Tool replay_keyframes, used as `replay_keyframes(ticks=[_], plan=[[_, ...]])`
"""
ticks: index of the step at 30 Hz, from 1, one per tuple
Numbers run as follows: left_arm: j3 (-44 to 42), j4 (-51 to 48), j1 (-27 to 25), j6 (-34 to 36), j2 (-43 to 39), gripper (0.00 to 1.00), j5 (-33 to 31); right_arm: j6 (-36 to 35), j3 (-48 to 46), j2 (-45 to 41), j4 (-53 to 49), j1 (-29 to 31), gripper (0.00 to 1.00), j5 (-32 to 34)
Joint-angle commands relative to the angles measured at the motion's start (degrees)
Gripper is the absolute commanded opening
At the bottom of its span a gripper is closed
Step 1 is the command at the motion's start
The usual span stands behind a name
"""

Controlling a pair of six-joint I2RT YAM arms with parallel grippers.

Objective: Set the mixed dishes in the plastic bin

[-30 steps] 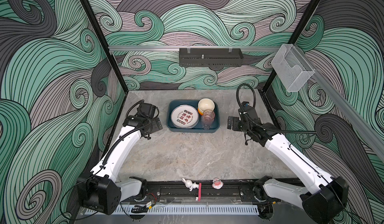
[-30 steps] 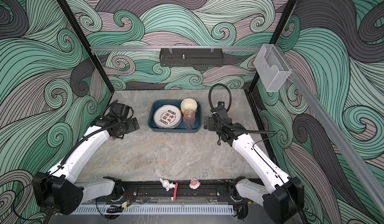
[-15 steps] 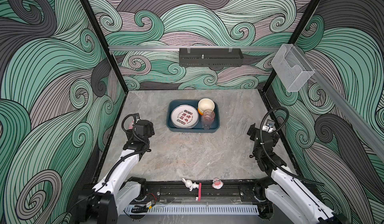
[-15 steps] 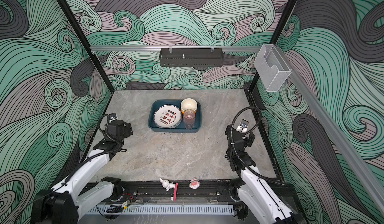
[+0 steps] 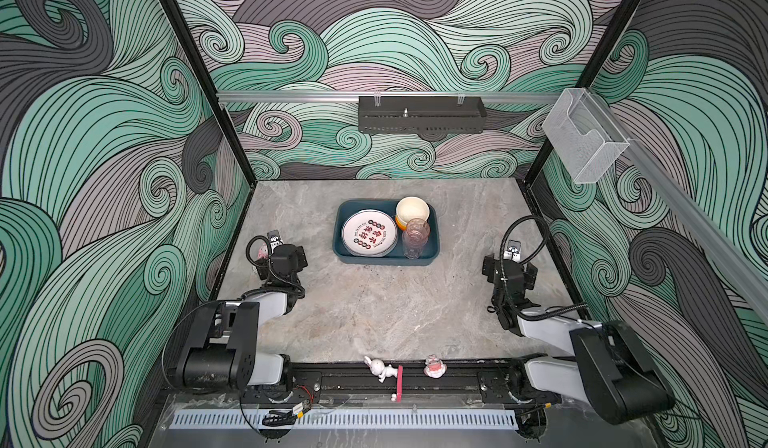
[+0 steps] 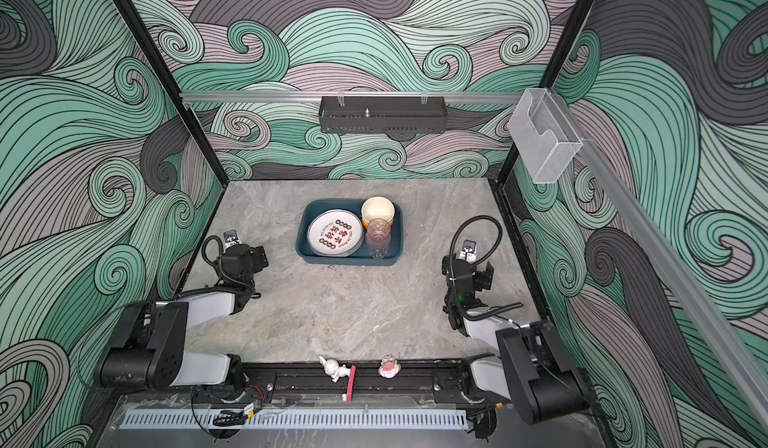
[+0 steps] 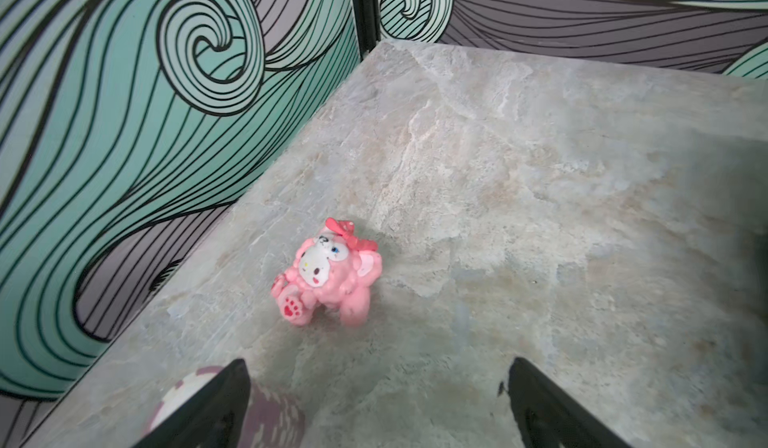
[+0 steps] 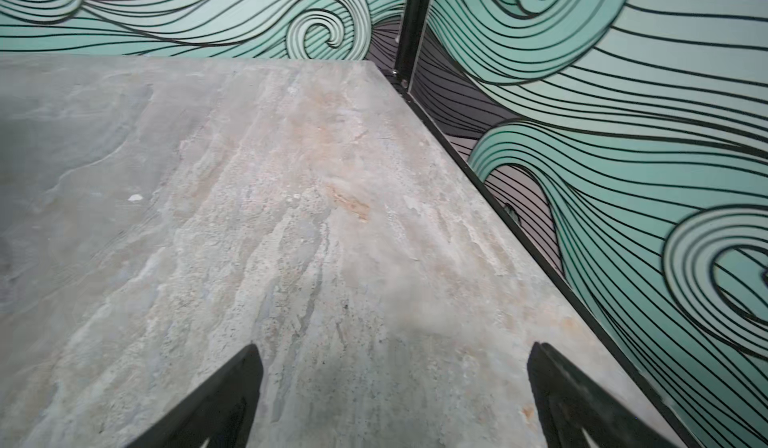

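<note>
- Our left gripper [image 7: 376, 367] hung with its jaws spread wide and nothing between them. It stood off the plate end of the plastic bin [image 5: 386, 262], apart from it.
- Our right gripper [image 8: 395, 348] was likewise spread and empty, off the bin's glass end, above the table [image 8: 291, 217].
- Just ahead of the left gripper lay a pink figurine [image 7: 328, 275], on the side away from the bin; we counted it no dish.
- Inside the bin a white plate [image 5: 369, 232] with red and black characters lay flat.
- Beside the plate sat a cream bowl [image 5: 412, 212], seemingly nested in an orange one, and a pinkish glass [image 5: 415, 240] stood upright.
- We saw no dish outside the bin in either top view, so we judged the task done or nearly so.
- The bin's long axis ran from one arm toward the other.
- The bin lay between the two grippers and beyond them, about equally near each, the left perhaps slightly nearer.
</note>
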Motion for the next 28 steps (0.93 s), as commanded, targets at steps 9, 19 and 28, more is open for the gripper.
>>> replay_keyframes(ticks=[9, 19, 28], plan=[[3.9, 7.7, 0.9, 5.3, 7.1, 0.99, 9.2, -1.3, 8.7, 14.0, 8.4, -9.0, 0.99, -24.3], [4.5, 5.1, 1.1, 4.3, 6.4, 0.99, 9.3, -1.6, 8.8, 13.6, 7.5, -8.8, 0.99, -24.4], [4.3, 5.2, 0.9, 4.3, 6.4, 0.99, 9.2, -1.6, 8.7, 13.8, 8.1, -8.8, 0.99, -24.6]])
